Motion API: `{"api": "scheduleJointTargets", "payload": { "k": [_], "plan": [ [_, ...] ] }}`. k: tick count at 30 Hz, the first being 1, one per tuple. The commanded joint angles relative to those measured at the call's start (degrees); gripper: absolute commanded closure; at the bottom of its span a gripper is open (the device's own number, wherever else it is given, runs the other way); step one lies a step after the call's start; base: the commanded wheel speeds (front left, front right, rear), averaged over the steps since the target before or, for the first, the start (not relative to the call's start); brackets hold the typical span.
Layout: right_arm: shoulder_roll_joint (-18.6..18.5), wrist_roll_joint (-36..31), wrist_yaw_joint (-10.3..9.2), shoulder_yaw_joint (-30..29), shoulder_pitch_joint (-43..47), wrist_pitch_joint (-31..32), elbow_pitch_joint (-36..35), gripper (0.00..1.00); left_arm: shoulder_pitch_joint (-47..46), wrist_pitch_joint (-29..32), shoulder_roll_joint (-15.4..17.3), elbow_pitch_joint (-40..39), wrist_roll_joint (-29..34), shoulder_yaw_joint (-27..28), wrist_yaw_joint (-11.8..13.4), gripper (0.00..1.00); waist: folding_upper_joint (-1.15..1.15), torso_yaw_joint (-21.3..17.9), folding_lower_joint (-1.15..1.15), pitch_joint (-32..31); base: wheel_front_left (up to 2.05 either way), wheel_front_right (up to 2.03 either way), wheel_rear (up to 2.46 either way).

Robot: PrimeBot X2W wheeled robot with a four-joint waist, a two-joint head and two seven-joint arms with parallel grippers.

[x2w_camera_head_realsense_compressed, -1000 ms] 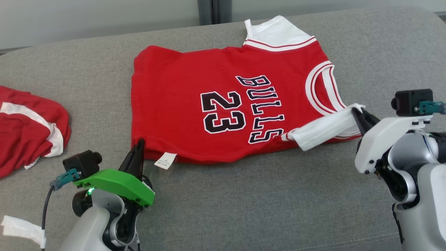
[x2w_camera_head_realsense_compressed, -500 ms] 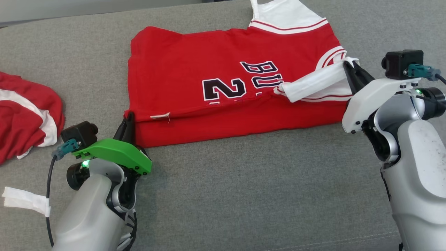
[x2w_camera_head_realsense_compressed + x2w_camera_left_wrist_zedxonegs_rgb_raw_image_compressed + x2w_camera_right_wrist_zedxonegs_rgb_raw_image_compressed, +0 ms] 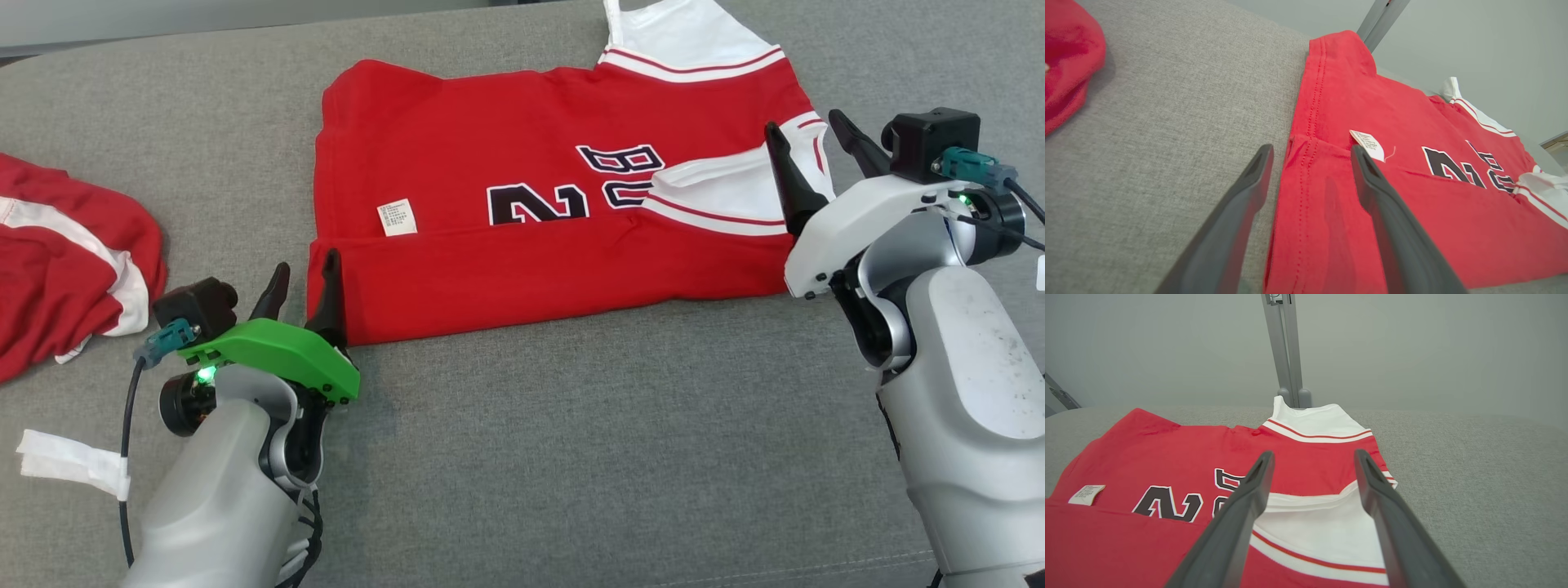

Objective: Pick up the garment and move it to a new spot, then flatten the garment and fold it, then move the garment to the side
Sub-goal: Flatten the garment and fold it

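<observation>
The garment (image 3: pixel 490 131) is a red jersey with white trim and black lettering, spread on the grey cushion (image 3: pixel 571 425). Its near edge lies folded over the middle, covering the lower half of the lettering, and a white label (image 3: pixel 396 217) faces up. My left gripper (image 3: pixel 306 265) stands open at the fold's near-left corner, one finger over the red cloth (image 3: pixel 1412 212), nothing pinched. The left gripper (image 3: pixel 1311 149) straddles the hem. My right gripper (image 3: pixel 804 122) stands open over the white armhole trim (image 3: pixel 1323 522) at the garment's (image 3: pixel 1167 449) right end, with the right gripper (image 3: pixel 1314 454) holding nothing.
A second red and white garment (image 3: pixel 65 253) lies crumpled at the cushion's left end, also the red garment (image 3: pixel 1065 61). White tape (image 3: pixel 73 465) wraps my left arm's cable. A pale wall and a grey post (image 3: pixel 1286 347) stand behind the cushion.
Both grippers carried the garment's near edge away from me and laid it over the middle, then opened and let go. The head camera has shifted slightly.
</observation>
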Motion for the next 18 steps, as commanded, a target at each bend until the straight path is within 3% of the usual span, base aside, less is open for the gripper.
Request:
{"api": "scheduleJointTargets", "payload": {
  "k": [1,11,18],
  "plan": [
    [-0.6,0.5,-0.10,-0.1,0.7,-0.4,0.1,0.00,0.9,-0.6,0.5,0.3,0.8,-0.1,0.4,0.00,0.00,-0.1,0.00,-0.5,0.00,0.00,0.00],
    [-1.0,-4.7,-0.10,-9.8,10.3,11.6,-2.4,0.00,6.0,-1.3,0.4,0.0,5.2,-3.5,4.8,0.00,0.00,0.1,0.00,-1.3,0.00,0.00,0.00],
    [1.6,-9.0,-0.10,-13.0,8.7,12.5,-0.3,0.00,3.8,-0.5,0.5,2.3,7.3,-5.5,5.5,0.00,0.00,0.1,0.00,1.4,0.00,0.00,0.00]
  ]
}}
